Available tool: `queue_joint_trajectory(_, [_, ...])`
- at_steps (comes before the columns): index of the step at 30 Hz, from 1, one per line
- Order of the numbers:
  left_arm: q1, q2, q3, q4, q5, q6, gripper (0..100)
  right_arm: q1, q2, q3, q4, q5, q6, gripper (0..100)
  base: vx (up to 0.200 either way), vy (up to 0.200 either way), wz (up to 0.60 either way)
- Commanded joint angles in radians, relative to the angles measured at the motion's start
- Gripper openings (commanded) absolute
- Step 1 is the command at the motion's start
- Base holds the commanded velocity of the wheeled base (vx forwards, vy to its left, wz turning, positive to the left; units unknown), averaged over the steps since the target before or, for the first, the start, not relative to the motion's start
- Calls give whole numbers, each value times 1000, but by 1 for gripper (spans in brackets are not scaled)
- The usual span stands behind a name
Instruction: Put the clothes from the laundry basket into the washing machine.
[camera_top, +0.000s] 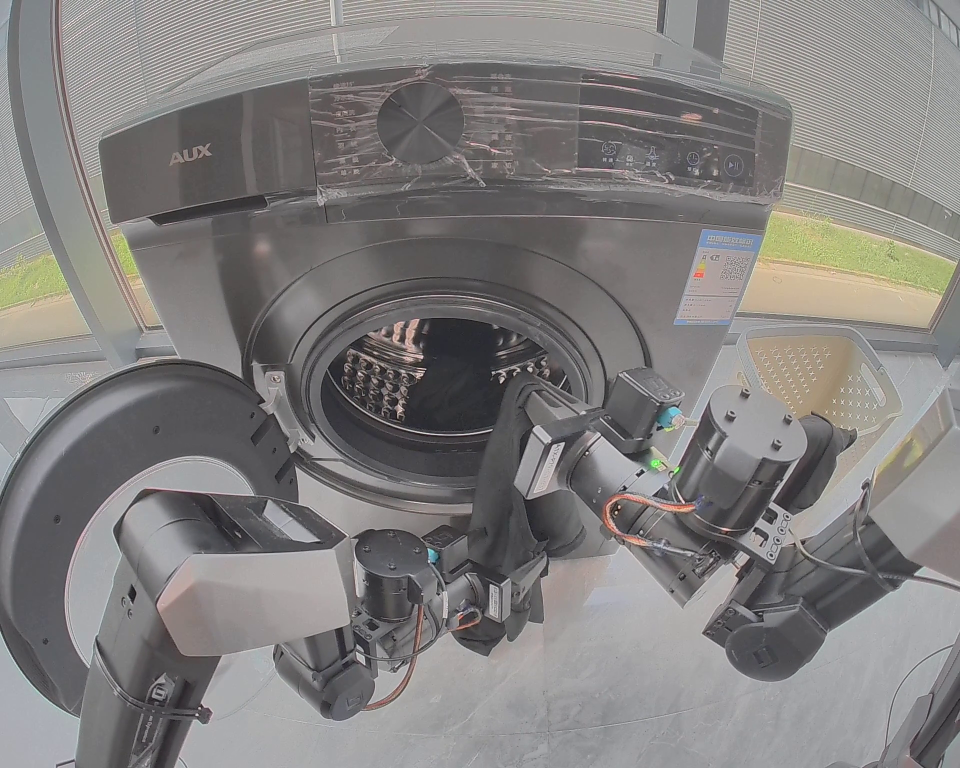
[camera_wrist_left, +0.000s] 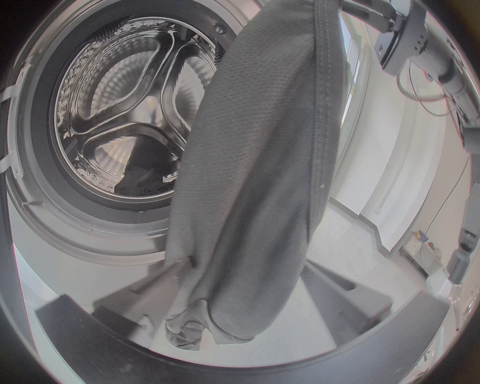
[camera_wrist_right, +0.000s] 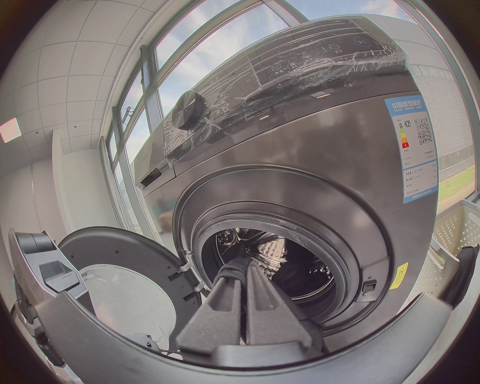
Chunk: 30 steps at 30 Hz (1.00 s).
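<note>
so the dark grey knit garment (camera_top: 497, 510) hangs long-ways straight down from the right gripper (camera_wrist_right: 239, 272), which is pinched shut on its top end at the lower-right rim of the grey front-load washing machine (camera_top: 620, 260) opening, tail dangling between the left gripper (camera_top: 522, 592) and its spread fingers, drum (camera_wrist_left: 125, 100) dead ahead of the right one.
</note>
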Motion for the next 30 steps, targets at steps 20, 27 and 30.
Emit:
queue_joint_trajectory(20, [83, -255, 180, -7, -9, 17, 0, -84, -29, 152, 1, 5, 5, 0, 0, 0, 0])
queue_joint_trajectory(27, [86, -535, 384, -5, -73, -8, 0, -154, -42, 287, -68, 57, 17, 0, 0, 0, 0])
queue_joint_trajectory(30, [84, -610, 433, -5, -99, -8, 0, -182, -42, 363, -106, 68, 20, 0, 0, 0, 0])
